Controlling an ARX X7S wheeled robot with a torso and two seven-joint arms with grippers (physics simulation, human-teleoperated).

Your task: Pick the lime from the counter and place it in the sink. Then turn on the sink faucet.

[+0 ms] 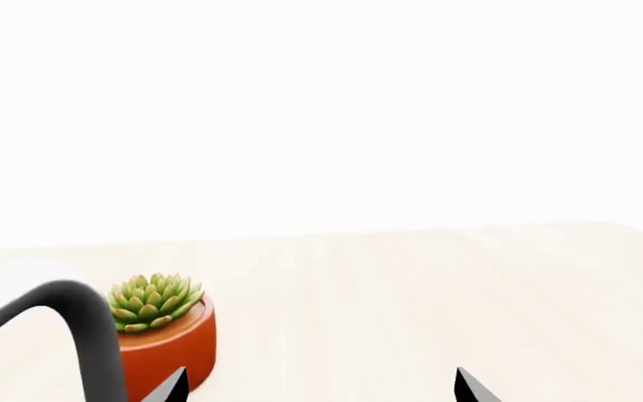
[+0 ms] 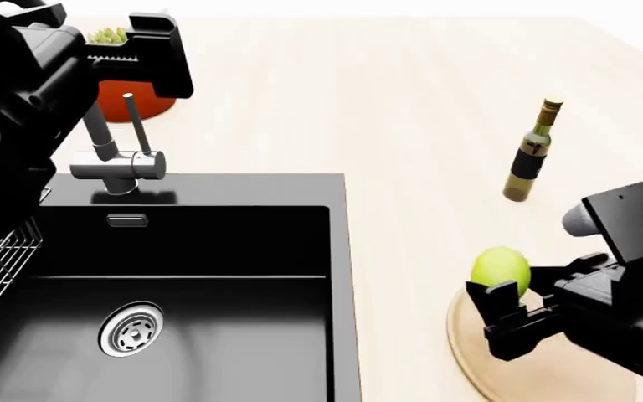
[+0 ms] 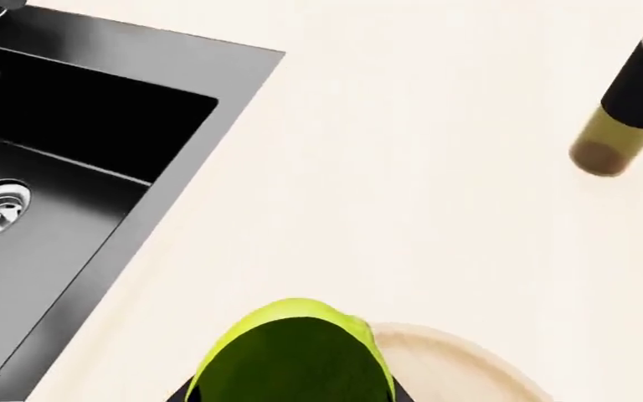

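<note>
Left gripper (image 2: 148, 52) raised beside the potted succulent (image 2: 111, 38) with fingers apart, sink faucet (image 2: 120, 155) behind the black sink (image 2: 232, 251), lime (image 2: 501, 270) clamped in the right gripper (image 2: 502, 311) (over the wooden board (image 2: 472, 360)), wine bottle (image 2: 532, 152) stood on the counter (image 2: 411, 100).

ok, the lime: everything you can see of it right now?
The lime is a small, smooth, yellow-green oval with a matte skin, whole and unmarked. In the head view it sits at the right gripper, by the far-left rim of the round wooden board, right of the sink. The right wrist view shows it close up, lower half in dark shadow between the gripper's fingers. Whether it is lifted or still resting on the counter cannot be told.
</note>
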